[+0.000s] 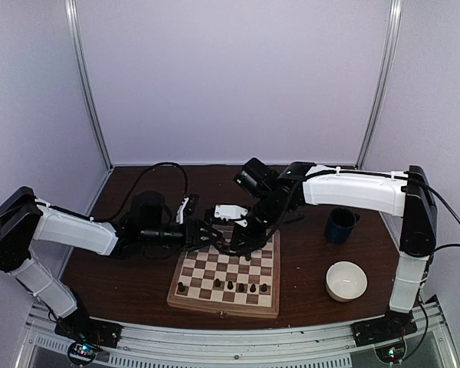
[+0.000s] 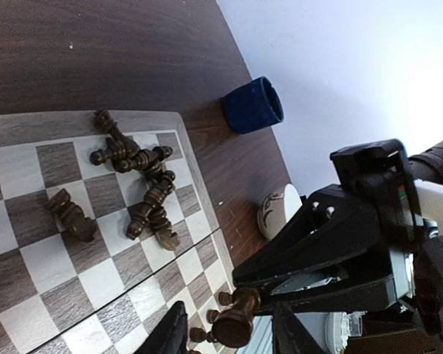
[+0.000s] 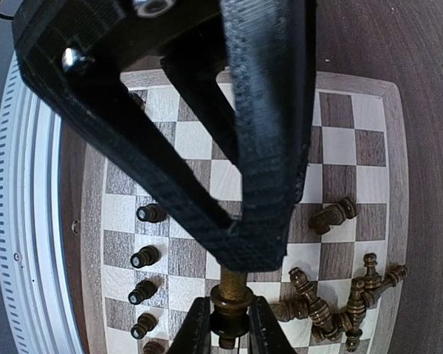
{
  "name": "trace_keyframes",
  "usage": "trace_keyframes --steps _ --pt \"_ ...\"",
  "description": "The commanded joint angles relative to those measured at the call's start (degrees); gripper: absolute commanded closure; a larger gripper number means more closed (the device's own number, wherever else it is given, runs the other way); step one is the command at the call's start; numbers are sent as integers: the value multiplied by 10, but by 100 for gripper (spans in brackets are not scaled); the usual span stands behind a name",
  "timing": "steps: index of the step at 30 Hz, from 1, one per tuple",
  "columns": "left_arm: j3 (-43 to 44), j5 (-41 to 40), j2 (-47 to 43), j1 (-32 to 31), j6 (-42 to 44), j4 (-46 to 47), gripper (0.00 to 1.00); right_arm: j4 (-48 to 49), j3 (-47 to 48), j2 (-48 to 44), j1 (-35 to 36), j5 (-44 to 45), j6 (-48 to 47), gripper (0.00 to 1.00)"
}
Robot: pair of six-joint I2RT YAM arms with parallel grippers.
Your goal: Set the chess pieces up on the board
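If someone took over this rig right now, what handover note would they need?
Right claw: shut on one chess piece, over the far side of the board.
Left claw: open, fingers flanking that same piece.
Done: about six pieces standing along the near row.
To do: a heap of toppled pieces at the far right corner, one lying apart, plus the held one.

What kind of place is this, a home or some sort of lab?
Probably a robotics lab booth: plain pale walls enclose a dark table, a white left arm and right arm are mounted on a metal rail at its near edge, and a chessboard lies before them.
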Motion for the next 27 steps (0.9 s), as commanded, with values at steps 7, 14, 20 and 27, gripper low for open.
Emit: trace_keyframes --steps 7,14,20,27 --pt "-9 37 33 0 -57 110 70 10 12 -24 3 -8 18 87" --pt "-2 43 48 -5 -66 122 71 14 16 -28 3 -6 28 87" --pt "-3 50 59 -6 -78 147 81 16 22 -22 2 -2 36 87" --pt "-23 43 55 -6 -95 225 93 17 16 -46 -40 -85 57 63"
